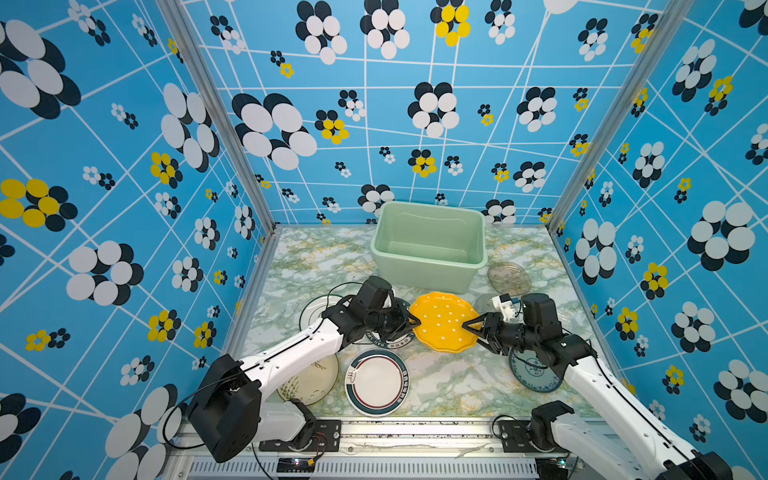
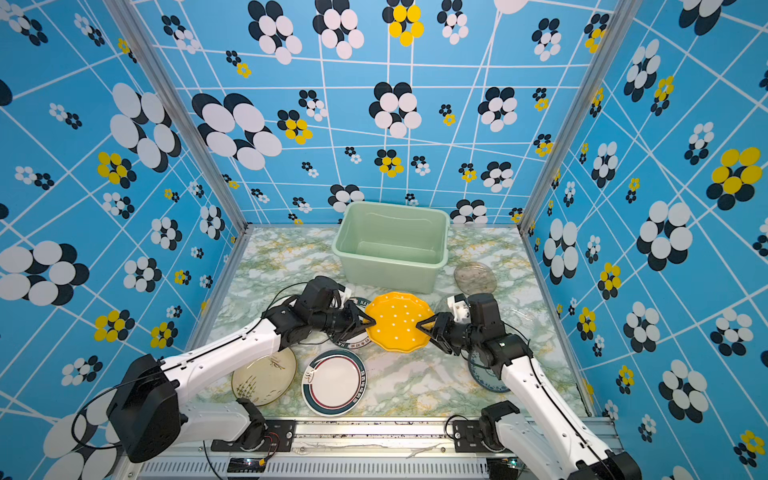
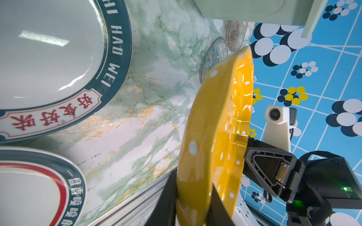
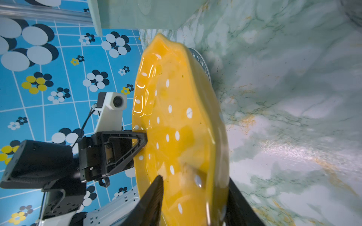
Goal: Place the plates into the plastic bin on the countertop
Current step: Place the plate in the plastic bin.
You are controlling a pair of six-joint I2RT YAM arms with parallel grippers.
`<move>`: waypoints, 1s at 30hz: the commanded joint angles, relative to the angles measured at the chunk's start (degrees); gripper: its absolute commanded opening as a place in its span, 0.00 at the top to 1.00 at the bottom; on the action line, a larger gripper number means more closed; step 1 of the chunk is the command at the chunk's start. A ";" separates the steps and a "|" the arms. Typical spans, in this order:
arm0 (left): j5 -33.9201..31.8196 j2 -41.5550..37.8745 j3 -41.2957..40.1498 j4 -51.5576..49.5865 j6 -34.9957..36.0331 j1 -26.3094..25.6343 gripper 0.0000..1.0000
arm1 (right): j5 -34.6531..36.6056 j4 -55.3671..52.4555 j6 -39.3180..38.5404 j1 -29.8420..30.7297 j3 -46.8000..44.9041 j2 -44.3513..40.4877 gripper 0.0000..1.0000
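Observation:
The yellow scalloped dotted plate [image 1: 442, 322] [image 2: 397, 322] hangs tilted above the countertop [image 1: 449, 378], in front of the mint-green plastic bin [image 1: 430, 245] [image 2: 392, 245], which holds nothing. My left gripper [image 1: 415, 322] [image 3: 193, 205] is shut on its left rim. My right gripper [image 1: 467, 324] [image 4: 195, 199] straddles the right rim, one finger on the plate's inner face and one under it. A white dark-rimmed plate [image 1: 377, 382] lies at the front. Another one [image 3: 58, 58] lies below the left gripper.
A cream plate [image 1: 311, 380] and a white plate [image 1: 316, 316] lie partly under the left arm. A blue-white plate [image 1: 532, 374] lies under the right arm. Two clear glass plates [image 1: 509, 277] [image 1: 484, 301] lie right of the bin. Patterned walls enclose three sides.

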 commanded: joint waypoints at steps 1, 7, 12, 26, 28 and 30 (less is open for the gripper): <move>1.88 -3.02 3.00 8.25 -1.65 0.21 1.00 | -1.88 5.20 2.38 -0.10 -0.84 -0.96 0.59; 1.81 -3.05 2.87 8.52 -2.41 -0.34 1.00 | -1.47 6.47 3.23 -0.10 -0.55 -1.21 0.77; 1.98 -2.97 3.06 8.94 -3.02 -0.90 1.00 | -0.65 6.27 3.66 -0.10 0.19 -2.48 0.97; -0.51 -5.46 4.52 2.43 0.51 -0.32 0.58 | 5.47 -12.78 -3.34 -0.11 11.49 -7.25 1.00; -0.90 -6.19 4.56 1.62 1.09 0.28 0.47 | 6.42 -14.78 -3.83 -0.11 13.39 -7.31 1.00; -1.74 -7.17 5.16 0.36 2.51 0.94 0.41 | 7.05 -16.35 -4.43 -0.10 15.40 -6.96 1.00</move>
